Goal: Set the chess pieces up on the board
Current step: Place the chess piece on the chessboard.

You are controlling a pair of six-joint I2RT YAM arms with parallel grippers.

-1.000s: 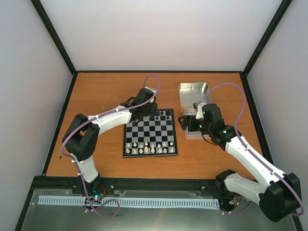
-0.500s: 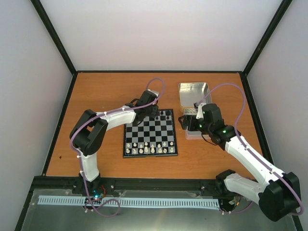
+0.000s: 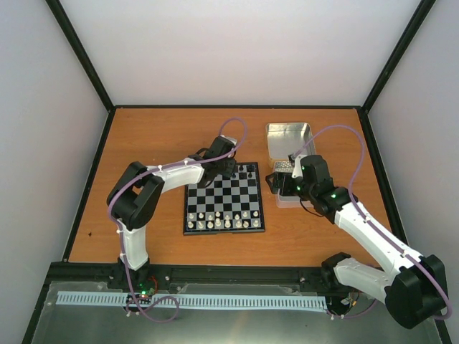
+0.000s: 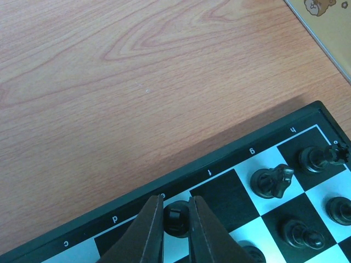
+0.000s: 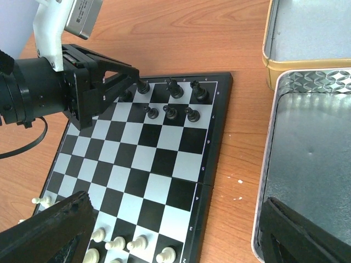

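Quick count: at least seven black chess pieces [image 5: 170,112] are on the board [image 5: 148,164], all bunched in its far right corner. Three are pawns [image 4: 300,233] in the second row. The other four are on the back row: a knight [image 4: 271,182], what looks like a rook [image 4: 313,158] in the corner, one on the d square, and one more black piece [image 4: 175,219]. The left hand [image 4: 175,205] is clamped on that last one at the e square. I can't tell which piece it is or whether it's touching the board. White pieces [image 5: 164,255] fill two rows along the near edge, but they're too tiny from above to count and cut off in the right wrist view. Two silver tins [image 3: 289,137] sit on the counter [image 3: 158,136], right of the board. The right hand [image 5: 175,203] is spread wide with nothing in it, hovering between the board and the nearer tin. Compared with a second ago, the left elbow has swung inward and that hand has slid onto the board's far edge, while the right arm hasn't budged. The left hand blocks the back-row squares behind it.
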